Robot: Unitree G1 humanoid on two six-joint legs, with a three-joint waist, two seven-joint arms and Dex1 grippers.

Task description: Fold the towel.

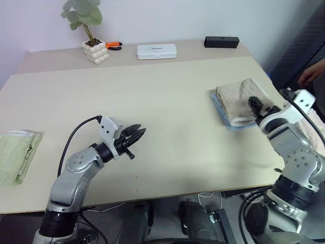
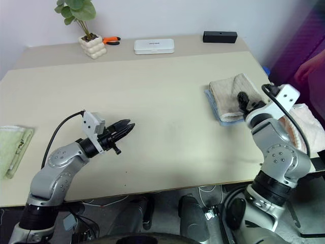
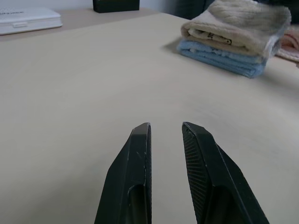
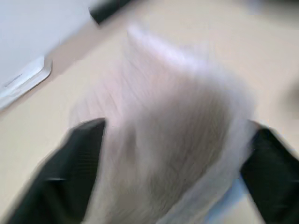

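Looking down from the head camera, the left eye view shows a wide, pale beige table [image 1: 167, 117] standing against a plain white wall. Along the far edge stand a potted plant [image 1: 91, 30] in a white knobbly pot, orange-handled pliers [image 1: 114, 45], a flat white case [image 1: 156, 51] and a black box [image 1: 221, 41]. A folded pale green towel [image 1: 16, 155] lies at the table's left edge. The towel [image 1: 238, 101], beige and folded, lies near the right edge on top of a folded light blue towel [image 1: 223, 118]. The left gripper [image 1: 138, 134] hangs above bare tabletop, well apart from both stacks, jaws narrowly parted and holding nothing. The right gripper [image 1: 255, 105] sits over the beige towel. A person's hand [image 1: 311, 74] shows past the right edge.

In the right eye view the same layout appears; a pinkish cloth [image 2: 307, 122] lies beside the right arm, off the table's right corner.

In the left wrist view the two black fingers [image 3: 135, 172] stand with a slim gap between them, empty, above the tabletop; the beige towel [image 3: 238, 23] rests on the blue one [image 3: 224, 53] farther off.

In the right wrist view, blurred, the beige towel [image 4: 177, 135] lies between two widely spread fingers [image 4: 70, 172], which straddle it without closing on it.
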